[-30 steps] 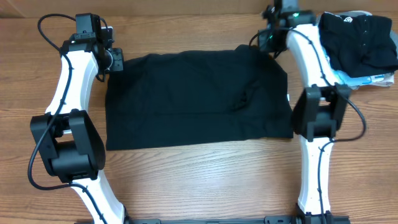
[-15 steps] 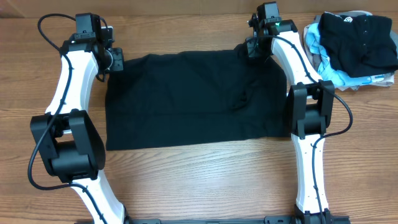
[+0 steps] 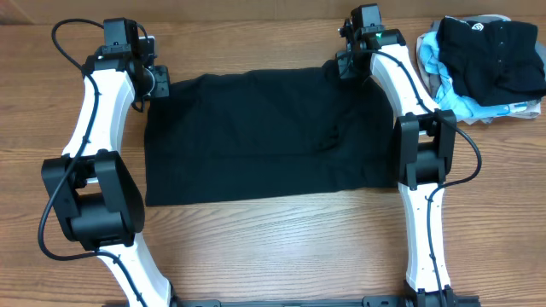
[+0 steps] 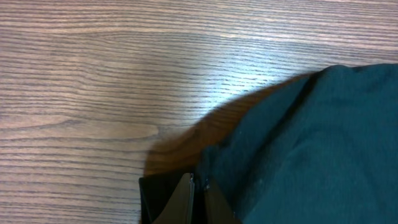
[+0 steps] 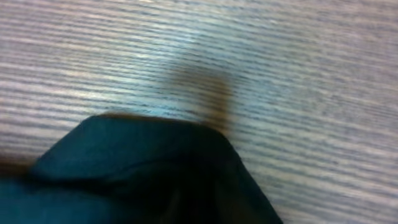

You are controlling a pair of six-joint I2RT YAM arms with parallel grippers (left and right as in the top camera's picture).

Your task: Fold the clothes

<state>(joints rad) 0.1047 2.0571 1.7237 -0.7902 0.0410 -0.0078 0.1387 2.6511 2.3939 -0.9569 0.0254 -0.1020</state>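
Note:
The clothes (image 3: 273, 136) are one black garment lying flat as a wide rectangle in the middle of the wooden table. At its far left corner my left gripper (image 3: 159, 83) is raised above the table. In the left wrist view that gripper (image 4: 199, 186) is shut, its fingers pinching the garment's edge (image 4: 311, 143). My right gripper (image 3: 345, 66) sits at the far right corner. The right wrist view shows that corner of dark fabric (image 5: 143, 168) bunched over the jaws, which hides the fingers.
A pile of other garments (image 3: 486, 64) lies at the back right, black on top of light blue and grey. Bare wood (image 3: 281, 247) stretches along the front of the table between the two arm bases.
The right arm has swung left from beside the pile to the garment's far right corner and settled there. The left arm and the garment have not moved.

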